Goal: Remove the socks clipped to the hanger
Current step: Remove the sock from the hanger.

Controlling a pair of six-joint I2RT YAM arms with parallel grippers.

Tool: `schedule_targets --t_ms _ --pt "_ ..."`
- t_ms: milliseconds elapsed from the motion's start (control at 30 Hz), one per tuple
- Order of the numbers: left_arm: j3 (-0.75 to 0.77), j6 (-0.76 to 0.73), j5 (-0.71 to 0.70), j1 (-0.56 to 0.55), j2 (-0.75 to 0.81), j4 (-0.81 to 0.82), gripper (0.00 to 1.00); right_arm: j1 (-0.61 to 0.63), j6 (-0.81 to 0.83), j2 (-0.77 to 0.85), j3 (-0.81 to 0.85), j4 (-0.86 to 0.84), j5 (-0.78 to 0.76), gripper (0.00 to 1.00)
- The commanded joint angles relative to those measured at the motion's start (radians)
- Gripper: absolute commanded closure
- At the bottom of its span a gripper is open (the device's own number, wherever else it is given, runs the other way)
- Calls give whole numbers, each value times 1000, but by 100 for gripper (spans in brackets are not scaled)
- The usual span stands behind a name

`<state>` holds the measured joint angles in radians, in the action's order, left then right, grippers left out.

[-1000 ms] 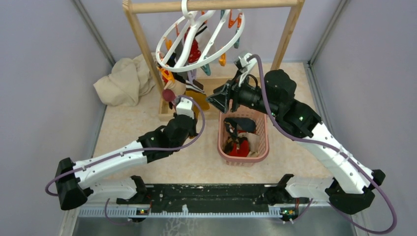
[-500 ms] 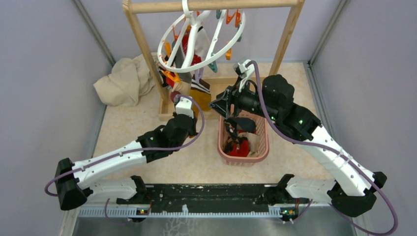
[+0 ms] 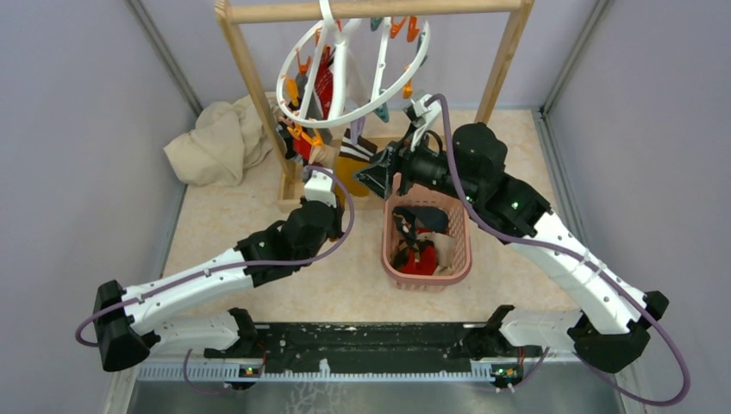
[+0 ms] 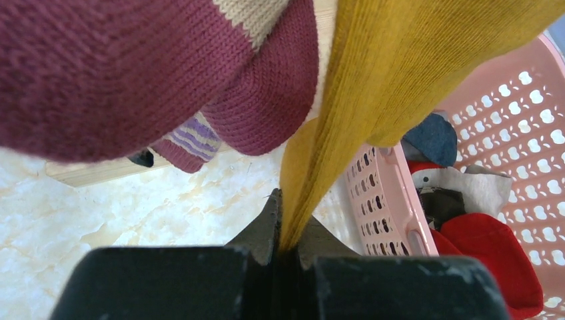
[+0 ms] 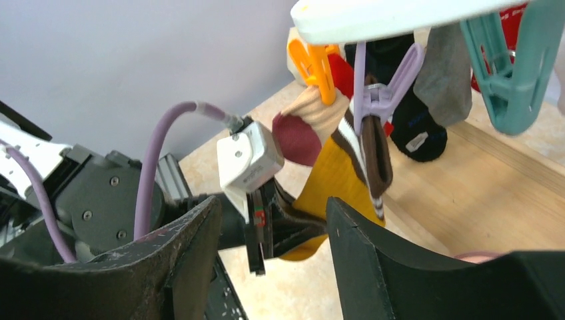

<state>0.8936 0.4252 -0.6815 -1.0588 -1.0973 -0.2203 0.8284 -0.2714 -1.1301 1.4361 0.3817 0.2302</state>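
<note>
Socks (image 3: pixel 326 79): several still clipped on hanger (image 3: pixel 340 60) at far side of bench, a few already in pink basket (image 3: pixel 466 246) nr the middle. Left fingers (image 4: pixel 265 230) clenched on mustard sock (image 4: pixel 400 60), which is still in its purple clip (image 5: pixel 376 100). Right fingers (image 3: pixel 377 178) spread, holding nothing, so prob. half done at best.

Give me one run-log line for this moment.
left gripper shut on mustard sock | right gripper open, facing it | sock in purple clip on hanger
</note>
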Motion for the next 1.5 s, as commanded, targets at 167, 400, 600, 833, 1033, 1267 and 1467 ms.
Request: schedule_targets --t_ms 167,400,600,833,1033,1267,1467 --pt "-14 3 -16 -10 27 7 100 3 39 -86 95 -140 -101 40" --pt "-21 -1 -29 -10 29 5 100 5 109 -113 71 -225 -181 36" --pt "-31 6 -48 -9 23 -5 100 5 138 -94 43 -272 -199 33" --pt "-32 9 -46 -9 23 -7 100 -4 148 -125 51 -282 -177 33" --pt "-30 7 -44 -9 28 -6 100 -20 117 -149 37 -336 -125 39" --pt "-33 6 -41 -9 29 -7 100 -22 74 -188 61 -354 -54 43" --pt "-33 6 -34 -9 23 -5 100 -21 50 -201 55 -355 -45 45"
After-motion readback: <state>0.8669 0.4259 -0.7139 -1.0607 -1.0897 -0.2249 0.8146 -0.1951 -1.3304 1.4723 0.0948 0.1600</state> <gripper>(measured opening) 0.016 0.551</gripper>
